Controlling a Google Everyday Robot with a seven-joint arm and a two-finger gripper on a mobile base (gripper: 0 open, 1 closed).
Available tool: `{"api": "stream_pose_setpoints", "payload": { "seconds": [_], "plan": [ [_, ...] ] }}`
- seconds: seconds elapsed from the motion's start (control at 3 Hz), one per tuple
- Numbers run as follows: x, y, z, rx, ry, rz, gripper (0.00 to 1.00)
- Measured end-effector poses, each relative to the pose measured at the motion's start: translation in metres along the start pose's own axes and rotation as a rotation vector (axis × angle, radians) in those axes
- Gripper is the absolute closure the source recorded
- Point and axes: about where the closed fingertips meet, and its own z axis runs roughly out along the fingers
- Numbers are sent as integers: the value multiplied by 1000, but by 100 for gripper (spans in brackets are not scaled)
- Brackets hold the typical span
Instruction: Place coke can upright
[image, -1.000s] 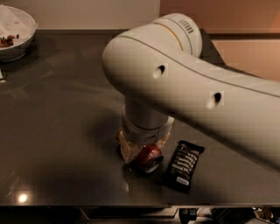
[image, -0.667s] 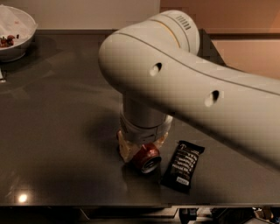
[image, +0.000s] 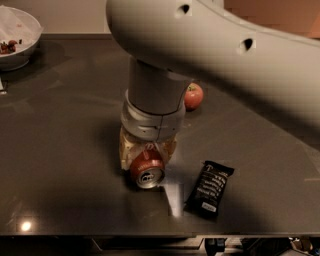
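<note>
The gripper (image: 147, 156) hangs low over the dark table (image: 65, 165), near its front edge, its pale fingers (image: 126, 150) closed on either side of the coke can (image: 146, 171). The can is tipped, silver end toward the camera; it is held just clear of the tabletop. A black snack wrapper (image: 210, 188) lies just right, a red apple (image: 193, 96) sits behind, and a white bowl (image: 20, 40) is far left.

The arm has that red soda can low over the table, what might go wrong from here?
The small red aluminium coke can sits tilted in the gripper, its silver end facing the camera; released like this, it would likely tip over or roll.
The black snack wrapper lies close beside it; a rolling can may knock it.
The round red apple just behind the arm may get nudged.
</note>
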Motion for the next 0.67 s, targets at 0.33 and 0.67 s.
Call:
{"api": "stream_pose_setpoints", "payload": {
  "seconds": [0.33, 0.67],
  "plan": [
    [10, -23, -16, 83, -66, 147, 100],
    [25, -40, -21, 158, -153, 326, 100]
  ]
}}
